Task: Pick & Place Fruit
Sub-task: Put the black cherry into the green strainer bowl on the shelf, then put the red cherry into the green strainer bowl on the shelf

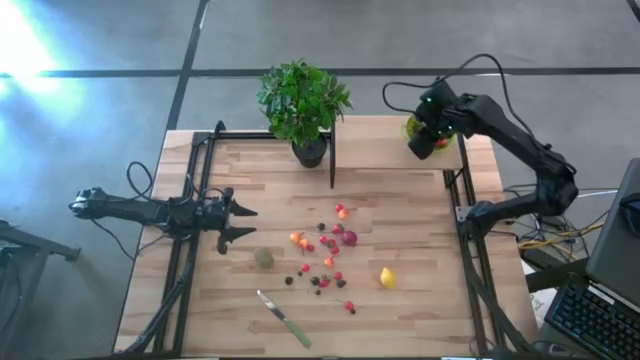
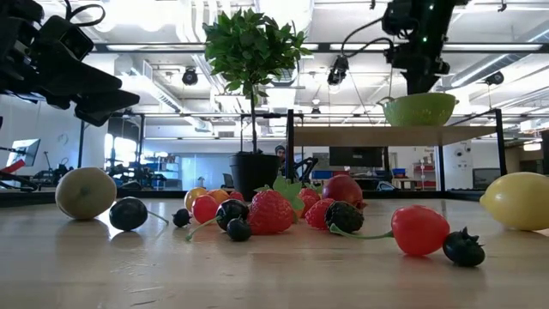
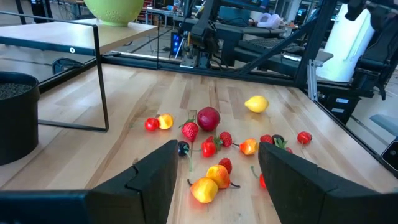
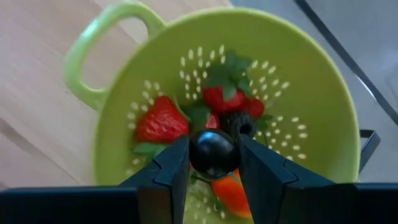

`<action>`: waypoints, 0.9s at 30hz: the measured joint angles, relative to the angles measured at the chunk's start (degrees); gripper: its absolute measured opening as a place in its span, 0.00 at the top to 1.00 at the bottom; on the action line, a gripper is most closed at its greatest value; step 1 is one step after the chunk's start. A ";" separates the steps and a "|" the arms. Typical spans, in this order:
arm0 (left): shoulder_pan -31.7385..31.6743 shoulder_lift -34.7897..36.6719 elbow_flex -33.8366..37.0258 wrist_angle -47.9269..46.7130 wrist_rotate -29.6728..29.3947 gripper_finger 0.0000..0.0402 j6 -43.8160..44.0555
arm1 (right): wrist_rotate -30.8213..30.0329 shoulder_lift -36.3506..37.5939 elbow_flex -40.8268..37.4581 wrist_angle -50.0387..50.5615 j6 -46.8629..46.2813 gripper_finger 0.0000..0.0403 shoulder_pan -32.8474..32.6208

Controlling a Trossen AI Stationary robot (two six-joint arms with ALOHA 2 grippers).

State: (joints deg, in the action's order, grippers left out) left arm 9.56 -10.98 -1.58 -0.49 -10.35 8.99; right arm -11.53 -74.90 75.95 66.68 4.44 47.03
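Observation:
Small toy fruits [image 1: 325, 255] lie loose at the table's middle, with a yellow lemon [image 1: 387, 277] to their right and a dull-green ball [image 1: 263, 257] to their left. A lime-green perforated bowl [image 4: 292, 81] stands on the raised shelf at the far right. It holds strawberries [image 4: 161, 121] and a blackberry. My right gripper [image 4: 212, 171] is above the bowl, shut on a dark berry [image 4: 212, 151]. My left gripper [image 3: 217, 180] stands open at the table's left, pointing toward the fruits. My right gripper pinches the round dark berry by its two opposite sides [image 4: 194, 154] between its two fingers. The fingers slant steeply down from above. The berry is lifted clear, over the inside of the green bowl and above the fruit lying there.
A potted plant [image 1: 303, 100] stands at the far middle beside the shelf's thin black post [image 1: 332, 155]. A green-handled knife [image 1: 285, 318] lies near the front edge. Black frame rails run along both table sides. Bare wood lies to the right of the lemon.

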 joint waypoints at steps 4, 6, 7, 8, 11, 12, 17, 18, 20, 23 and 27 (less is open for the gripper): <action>0.00 0.00 0.01 0.00 0.00 0.43 0.01 | 0.00 -1.10 -0.25 0.53 -0.03 0.69 0.79; 0.02 0.00 0.00 0.00 0.00 0.43 0.00 | -0.01 -1.77 -0.27 0.52 -0.28 0.70 1.13; 0.01 0.00 0.00 0.02 0.00 0.43 0.01 | -0.03 -2.10 -0.31 0.50 -0.34 0.71 1.27; 0.02 0.00 0.02 0.02 0.00 0.43 0.00 | -0.02 -2.41 -0.34 0.52 -0.36 0.71 1.47; 0.01 0.02 0.00 0.01 0.00 0.43 0.00 | -0.13 -3.21 -0.34 0.53 -0.79 0.73 1.77; 0.02 0.02 0.01 0.01 0.00 0.43 0.01 | -0.29 -3.39 -0.34 0.54 -0.90 0.73 1.82; 0.00 0.02 0.00 0.02 0.00 0.43 0.00 | -0.48 -3.97 -0.34 0.54 -1.08 0.65 1.94; 0.01 0.02 0.01 0.01 0.00 0.43 0.01 | -0.48 -3.97 -0.34 0.54 -1.08 0.63 1.94; 0.00 0.02 0.00 0.02 0.00 0.43 0.00 | -0.48 -3.95 -0.34 0.52 -1.08 0.59 2.00; 0.01 0.02 0.02 0.02 0.00 0.43 0.00 | -0.48 -3.66 -0.34 0.48 -1.05 0.54 2.00; 0.01 0.02 0.00 0.02 0.00 0.43 0.01 | -0.55 -3.45 -0.06 0.50 -0.92 0.48 2.00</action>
State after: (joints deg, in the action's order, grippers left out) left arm 9.57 -10.96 -1.58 -0.47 -10.35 9.00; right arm -12.08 -78.35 75.89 67.17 3.52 49.04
